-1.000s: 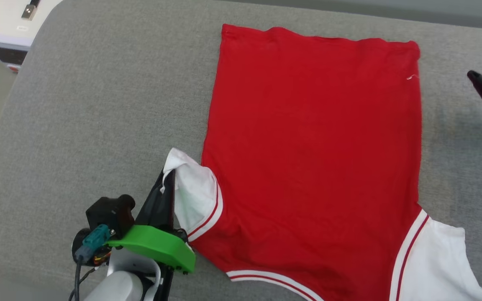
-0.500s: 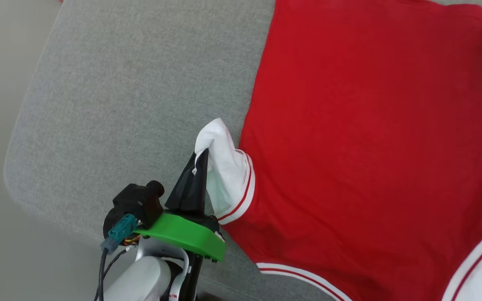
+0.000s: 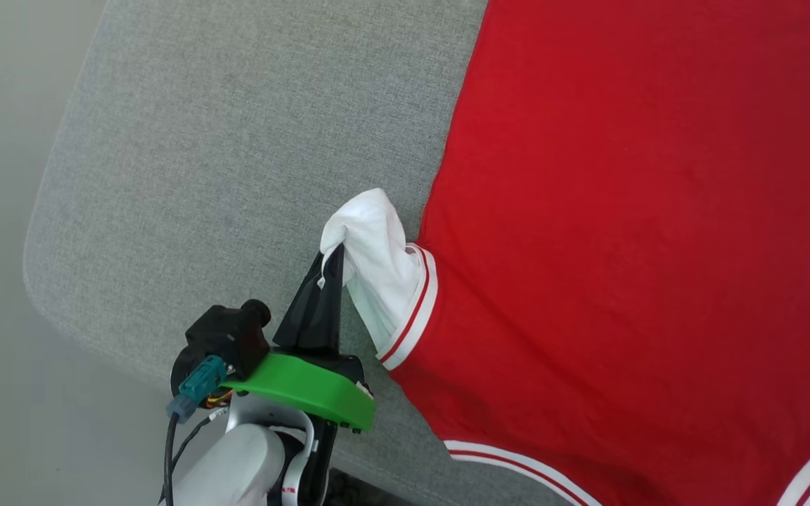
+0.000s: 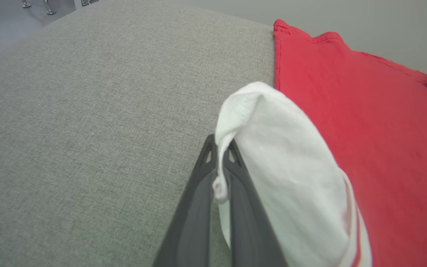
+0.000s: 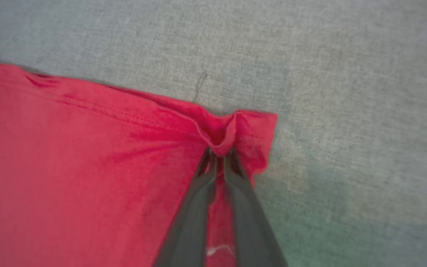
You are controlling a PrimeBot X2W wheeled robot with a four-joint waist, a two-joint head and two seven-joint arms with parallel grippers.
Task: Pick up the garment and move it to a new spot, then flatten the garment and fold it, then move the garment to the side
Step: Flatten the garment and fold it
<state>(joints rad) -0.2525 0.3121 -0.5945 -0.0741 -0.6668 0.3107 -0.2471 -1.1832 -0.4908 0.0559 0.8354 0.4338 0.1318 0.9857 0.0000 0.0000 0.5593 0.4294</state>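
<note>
Red jersey-style T-shirt (image 3: pixel 623 246) w/ white sleeves + striped trim lies spread on the grey woven-fabric worktop (image 3: pixel 236 140), plain red side up, no print showing. In head view it takes up the right part. Its left side edge sits well in from the worktop's rounded corner.

Left tool (image 3: pixel 333 254) is clenched on the cuff edge of the white short sleeve (image 3: pixel 377 267). Its wrist view shows a thin fold of white cloth nipped between the two dark fingers. The rest of the sleeve is puffed up and draped to their right, lifted off the surface.

Right tool (image 5: pixel 219 151) looks pinched on the red hem corner (image 5: pixel 252 124). The cloth puckers into a small ridge right at the tips and the fingers are close together. That pic is a bit blurred, so how deep the bite goes I can't tell.

Handling, my read:
- Thin knit, light, fully limp, so it won't hold any shape and will sag and swing btwn the two grip pts.
- Not fragile or slippery, but it prob drags on the rough weave, so lift it clear rather than slide it or it'll bunch.
- Best holds are seamed bits (cuffs, hem, shoulder seams), since doubled stitched cloth slips less than a single layer.
- Both bites look shallow. The risk is one edge pulling out under tension, esp. the sleeve cuff.
- Sleeve + hem corner is an uneven pair, so expect the body to hang skewed.
</note>
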